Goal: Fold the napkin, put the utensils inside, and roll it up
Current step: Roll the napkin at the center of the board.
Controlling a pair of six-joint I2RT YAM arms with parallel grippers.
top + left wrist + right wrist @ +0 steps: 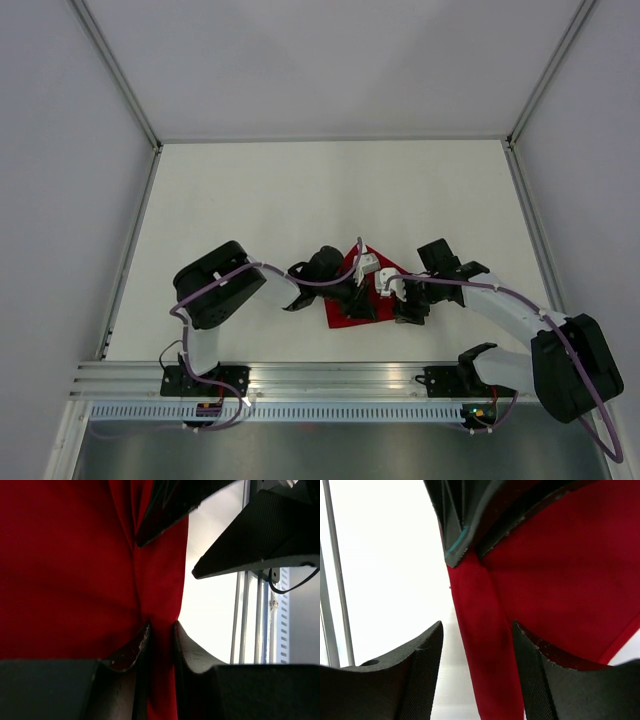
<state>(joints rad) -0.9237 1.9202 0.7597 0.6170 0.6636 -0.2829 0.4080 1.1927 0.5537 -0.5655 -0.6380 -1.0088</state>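
Looking at the napkin (340,315) first: it sits mid-worktop (300,200), toward the near edge, between the two arms, and is gathered into a small uneven red patch rather than spread flat. The wrist views show creases and a doubled strip of cloth, so I'd judge folding is under way, but I can't tell whether a clean fold is finished. No utensils show in any view; they could be hidden under the arms or the cloth, can't say. By my read, placing them and the roll-up are both left to do. On the left gripper (161,632) the jaws are nearly together, clamped on a pinched ridge of the napkin, with cloth filling the narrow gap. On the right gripper (477,630) the jaws stand apart, straddling a narrow strip of the same cloth. That strip lies against or just beside the finger on the right of that view, with bare white gap to the other, so no grip there. The arms are working tip to tip: each wrist view shows the other's fingers at its top.
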